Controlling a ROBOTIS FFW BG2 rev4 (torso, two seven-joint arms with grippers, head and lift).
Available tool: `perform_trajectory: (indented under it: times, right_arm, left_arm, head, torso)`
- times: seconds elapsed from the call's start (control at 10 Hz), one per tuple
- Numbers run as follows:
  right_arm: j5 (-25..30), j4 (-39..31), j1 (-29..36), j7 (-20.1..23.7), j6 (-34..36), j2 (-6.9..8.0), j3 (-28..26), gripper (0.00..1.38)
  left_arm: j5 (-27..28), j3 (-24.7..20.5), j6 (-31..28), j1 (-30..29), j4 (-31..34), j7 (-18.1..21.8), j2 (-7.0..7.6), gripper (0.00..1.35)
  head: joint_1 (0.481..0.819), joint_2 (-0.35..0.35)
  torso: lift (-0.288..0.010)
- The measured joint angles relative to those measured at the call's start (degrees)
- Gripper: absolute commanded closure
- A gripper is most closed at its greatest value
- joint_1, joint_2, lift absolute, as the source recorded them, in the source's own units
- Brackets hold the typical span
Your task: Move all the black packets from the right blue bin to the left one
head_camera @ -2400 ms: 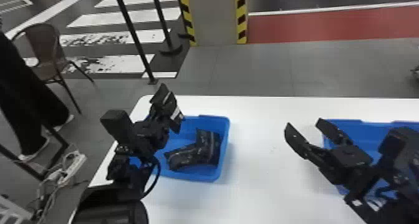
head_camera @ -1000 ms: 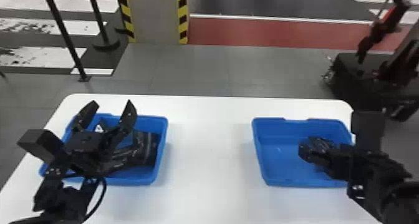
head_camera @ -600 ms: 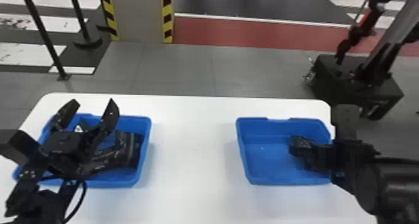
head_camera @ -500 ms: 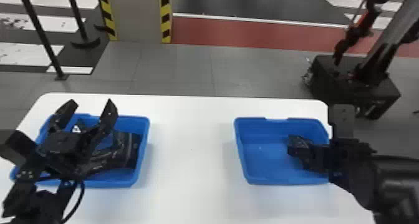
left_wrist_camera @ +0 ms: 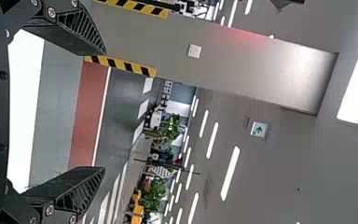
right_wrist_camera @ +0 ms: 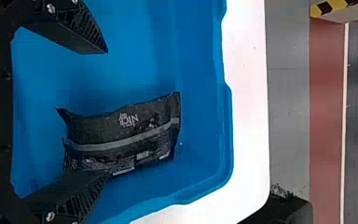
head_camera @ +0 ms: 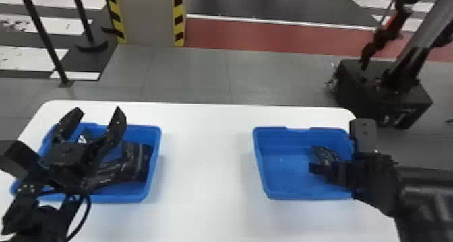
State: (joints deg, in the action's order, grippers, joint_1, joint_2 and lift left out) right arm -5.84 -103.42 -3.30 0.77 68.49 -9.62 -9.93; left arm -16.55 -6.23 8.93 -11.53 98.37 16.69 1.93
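Presently, the right gripper [head_camera: 334,170] has released jaws near a packet [head_camera: 325,154] in the right bin [head_camera: 274,138]; the left gripper [head_camera: 98,111], jaws also apart, is at the left bin [head_camera: 151,132], where other packets [head_camera: 136,161] lie.

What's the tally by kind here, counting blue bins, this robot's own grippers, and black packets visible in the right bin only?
Bins, left blue bin and right blue bin: 2
Grippers, left gripper and right gripper: 2
Packets, black packet in the right blue bin: 1
Total: 5
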Motion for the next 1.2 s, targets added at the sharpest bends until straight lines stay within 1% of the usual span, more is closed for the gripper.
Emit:
perform_trajectory:
  times: [0.3,0.5,0.6,0.7,0.8,0.9,1.0,1.1,1.2]
  right_arm:
    - [1.64,5.5,-3.21,-0.67,-0.02,-0.99,0.0,0.1]
    - [1.81,7.11,-3.37,-1.41,-0.02,-1.26,0.0,0.1]
    - [2.11,7.65,-3.35,-1.7,-0.02,-1.31,0.0,0.13]
    - [2.48,7.9,-3.33,-1.85,-0.02,-1.39,0.0,0.46]
    - [2.83,7.85,-3.25,-1.93,-0.02,-1.44,0.0,1.02]
    - [2.94,7.18,-2.78,-2.49,-0.38,-1.44,0.0,1.13]
    - [2.91,6.06,-1.84,-3.35,-1.19,-1.36,0.0,1.13]
    - [2.85,5.29,-0.95,-3.68,-2.31,-1.18,-0.02,1.17]
    - [2.83,4.78,-0.12,-3.86,-3.68,-1.06,-0.03,1.17]
  left_arm:
    - [0.03,-0.03,-0.2,0.14,0.0,0.01,0.02,0.15]
    - [0.03,-0.32,0.02,-0.04,0.0,0.08,0.11,0.15]
    - [0.03,-0.42,0.0,-0.07,0.0,0.1,0.13,0.15]
    - [0.03,-0.45,-0.05,-0.05,0.0,0.1,0.14,0.15]
    - [0.03,-0.46,-0.16,-0.02,0.0,0.1,0.13,0.15]
    - [0.03,-0.55,-0.23,-0.02,0.0,0.1,0.14,0.15]
    - [0.03,-0.61,-0.25,-0.05,0.0,0.1,0.14,0.15]
    - [0.03,-0.63,-0.25,-0.12,0.0,0.1,0.15,0.15]
    - [0.03,-0.68,-0.23,-0.16,0.0,0.1,0.13,0.15]
  head:
    - [0.695,-0.144]
    - [0.695,-0.15]
    - [0.695,-0.153]
    - [0.695,-0.157]
    - [0.695,-0.158]
    - [0.695,-0.161]
    - [0.695,-0.163]
    - [0.695,-0.162]
    - [0.695,-0.162]
  torso:
    - [-0.11]
    - [-0.11]
    - [-0.11]
    - [-0.11]
    - [-0.11]
    - [-0.11]
    - [-0.11]
    - [-0.11]
    - [-0.11]
